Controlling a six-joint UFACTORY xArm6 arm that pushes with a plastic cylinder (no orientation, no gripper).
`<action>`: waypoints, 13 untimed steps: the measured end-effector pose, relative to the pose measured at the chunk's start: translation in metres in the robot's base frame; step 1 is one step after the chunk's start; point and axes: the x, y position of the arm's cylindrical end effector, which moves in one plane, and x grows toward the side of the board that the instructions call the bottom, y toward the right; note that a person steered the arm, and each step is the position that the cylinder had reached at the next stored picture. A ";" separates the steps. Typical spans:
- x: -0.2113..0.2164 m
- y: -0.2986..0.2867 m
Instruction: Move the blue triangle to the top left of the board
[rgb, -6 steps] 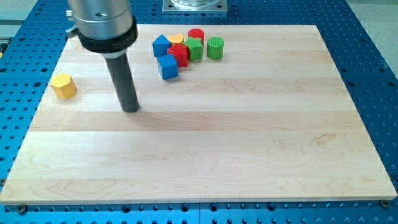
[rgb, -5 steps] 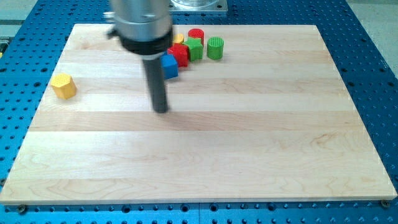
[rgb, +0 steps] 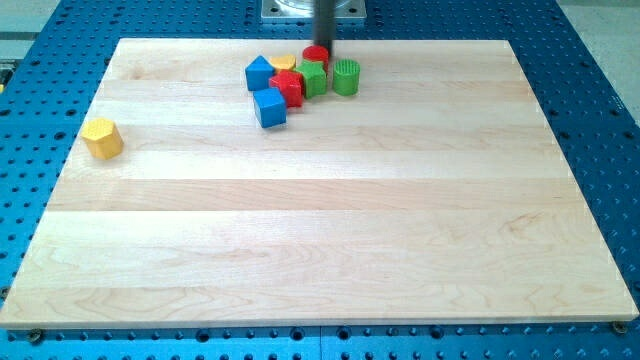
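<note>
The blue triangle (rgb: 259, 73) sits at the left end of a cluster of blocks near the view's top centre of the wooden board (rgb: 320, 250). A blue cube (rgb: 269, 107) lies just below it. To its right are a small yellow block (rgb: 284, 63), a red block (rgb: 288, 86), a green block (rgb: 312, 78), a red cylinder (rgb: 316, 55) and a green cylinder (rgb: 346, 76). My tip (rgb: 325, 47) comes down at the board's top edge, right behind the red cylinder and to the right of the blue triangle.
A yellow hexagonal block (rgb: 102, 137) stands alone near the board's left edge. A grey metal base plate (rgb: 312, 10) is at the view's top. The blue perforated table (rgb: 600, 120) surrounds the board.
The rod has moved from the left middle of the board up and to the right, to the top edge behind the red cylinder. The blocks have not moved.
</note>
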 end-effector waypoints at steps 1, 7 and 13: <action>0.017 -0.019; 0.089 -0.068; 0.077 -0.180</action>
